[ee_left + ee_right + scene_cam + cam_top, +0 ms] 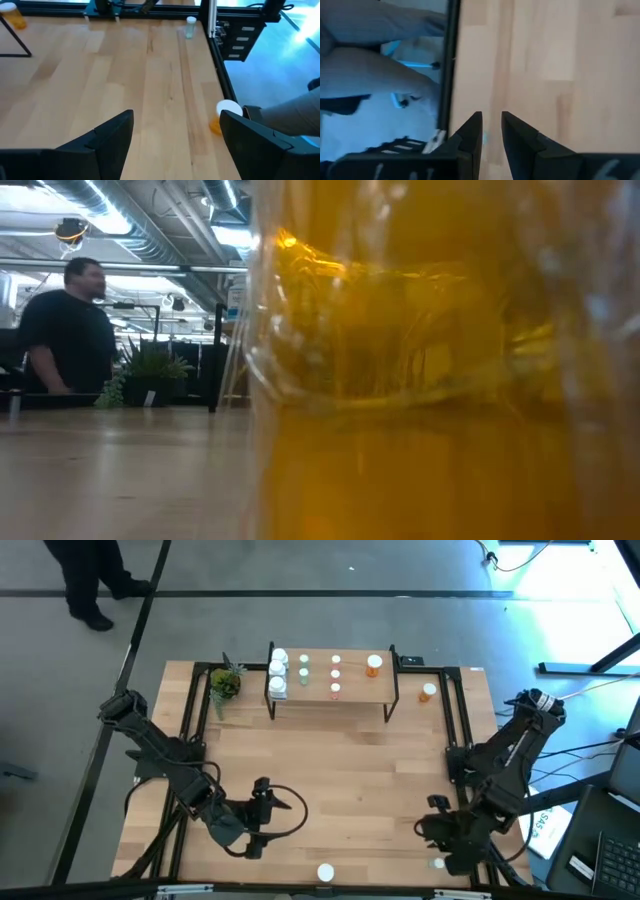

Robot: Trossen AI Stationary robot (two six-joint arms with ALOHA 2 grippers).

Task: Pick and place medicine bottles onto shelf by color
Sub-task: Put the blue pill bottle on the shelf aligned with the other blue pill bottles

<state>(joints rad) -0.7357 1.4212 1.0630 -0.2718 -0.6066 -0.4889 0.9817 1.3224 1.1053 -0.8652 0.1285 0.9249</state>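
A light-wood desk [330, 780] with a black metal frame is seen from above. At its far edge stands the shelf [335, 690], a low wooden plank on thin black legs. On the shelf, white bottles [278, 673] are clustered at its left end, pale green bottles [304, 671] and pink-red bottles [335, 675] are lined up toward the middle, and one orange bottle on the shelf [373, 664] is set near the right end. A second orange bottle [427, 692] stands on the desk just right of the shelf. A small potted plant [224, 682] is placed just left of the shelf.

The left hand [262, 802] is held over the near-left part of the desk with its fingers spread wide apart and nothing between them. An orange bottle with a white cap [325, 873] stands at the near edge of the desk, to the right of this hand; the low view is more than half blocked by an amber translucent bottle body [440, 380] pressed close to the lens.

The right hand [436, 828] is held low at the near-right corner, its fingers nearly together; nothing is gripped. A pale green bottle [437, 862] stands beside it at the desk edge.

A person in dark clothing [68, 330] is seen beyond the desk. No writing can be read.
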